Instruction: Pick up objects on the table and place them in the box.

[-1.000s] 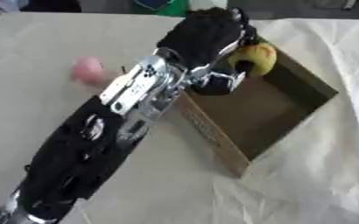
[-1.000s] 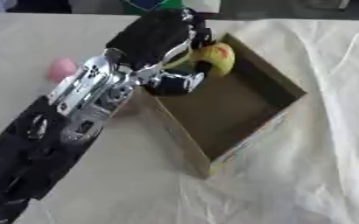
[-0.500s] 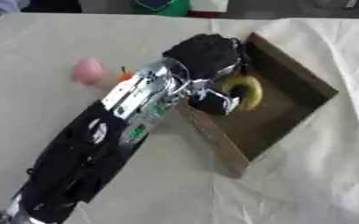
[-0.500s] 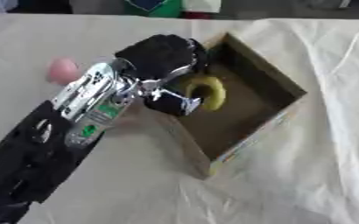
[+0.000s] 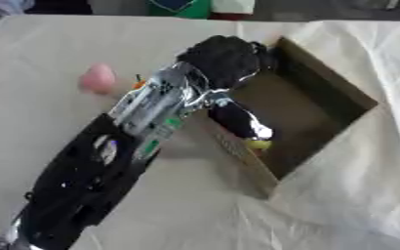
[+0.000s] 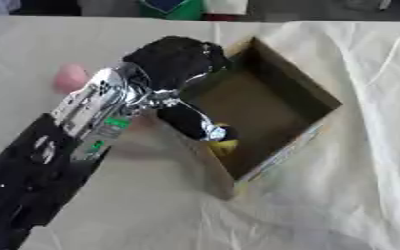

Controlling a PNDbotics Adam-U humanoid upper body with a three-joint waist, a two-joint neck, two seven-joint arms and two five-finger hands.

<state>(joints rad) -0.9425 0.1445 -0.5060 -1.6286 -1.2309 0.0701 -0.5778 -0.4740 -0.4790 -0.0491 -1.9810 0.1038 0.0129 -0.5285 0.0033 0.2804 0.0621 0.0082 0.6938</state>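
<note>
A: Yellow object (image 6: 224,145) low in the box (image 6: 302,93), near the front wall, only a sliver of it showing past the left hand (image 5: 225,61).

B: Is the hand gripping it or has it let go?

A: It's letting go. The back of the hand sits over the box's left rim, and a dark, shiny-tipped part reaches down inside to touch or nearly touch the yellow thing. The fingers themselves are blurred and turned away.

B: So it's in the box, at least.

A: Inside the walls, yes. Whether it rests on the floor, I can't say.

B: What worries you here?

A: That arm lies right across the near-left wall. Pull back at a slant and the wrist could drag the cardboard, tip it, or skid it over the cloth (image 5: 340,205).

B: And if the fingers still catch on it?

A: Then a lift brings the yellow thing back out.

B: Anything left on the table?

A: A pink object (image 5: 97,77) lies left of the arm, well outside the box. No right hand in sight.
</note>
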